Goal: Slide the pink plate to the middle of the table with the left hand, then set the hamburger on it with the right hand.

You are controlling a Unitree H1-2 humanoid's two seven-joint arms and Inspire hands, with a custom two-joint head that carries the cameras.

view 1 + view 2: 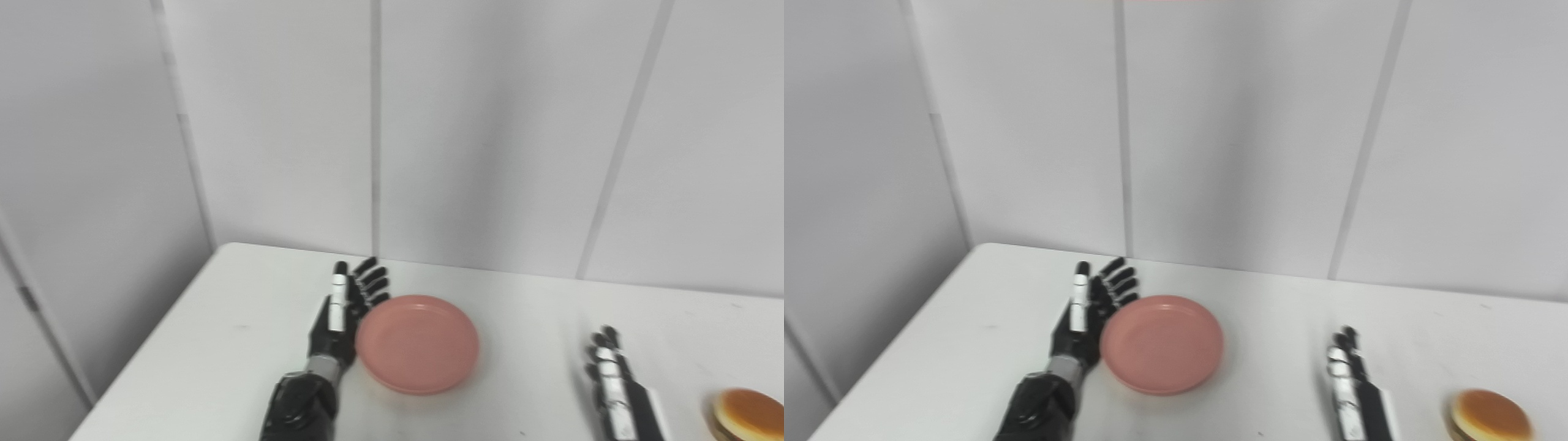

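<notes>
- My left hand (343, 318) is spread flat, empty, touching the pink plate (418, 343) on its left rim.
- My right hand (612, 383) rests with fingers extended, empty, left of the hamburger (747, 414) at the near right.

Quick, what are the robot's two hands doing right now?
Left hand: open, flat against the pink plate's left rim, holding nothing.
Right hand: open, empty, left of the hamburger.

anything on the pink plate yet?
No. The plate shows a bare pink inside, fully in view. The hamburger sits on the table far right. The left hand is against the plate's left rim.
</notes>
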